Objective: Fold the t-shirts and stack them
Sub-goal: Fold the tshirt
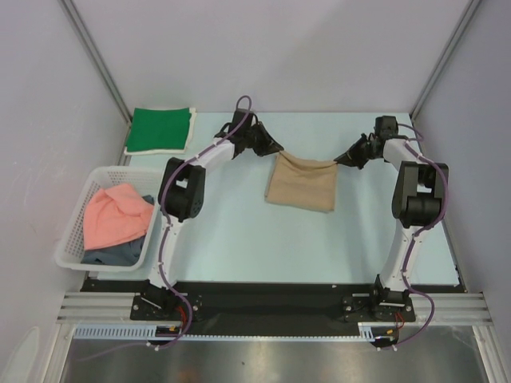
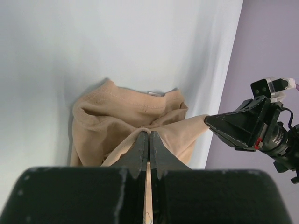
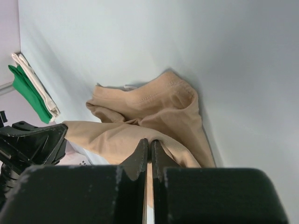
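Note:
The tan t-shirt (image 1: 302,183) hangs between my two grippers above the far middle of the table, its lower part resting on the surface. My left gripper (image 1: 277,150) is shut on its left top corner; in the left wrist view the jaws (image 2: 149,135) pinch the tan cloth (image 2: 117,116). My right gripper (image 1: 342,159) is shut on the right top corner; in the right wrist view (image 3: 149,142) the cloth (image 3: 154,112) is clamped. The green t-shirt (image 1: 160,129) lies folded at the far left. The salmon pink t-shirt (image 1: 116,215) and the dark grey-blue t-shirt (image 1: 112,255) lie in the basket.
The white lattice basket (image 1: 73,239) stands at the left edge of the table. Grey walls close the left, right and back sides. The green t-shirt also shows in the right wrist view (image 3: 28,91). The right gripper shows in the left wrist view (image 2: 252,126).

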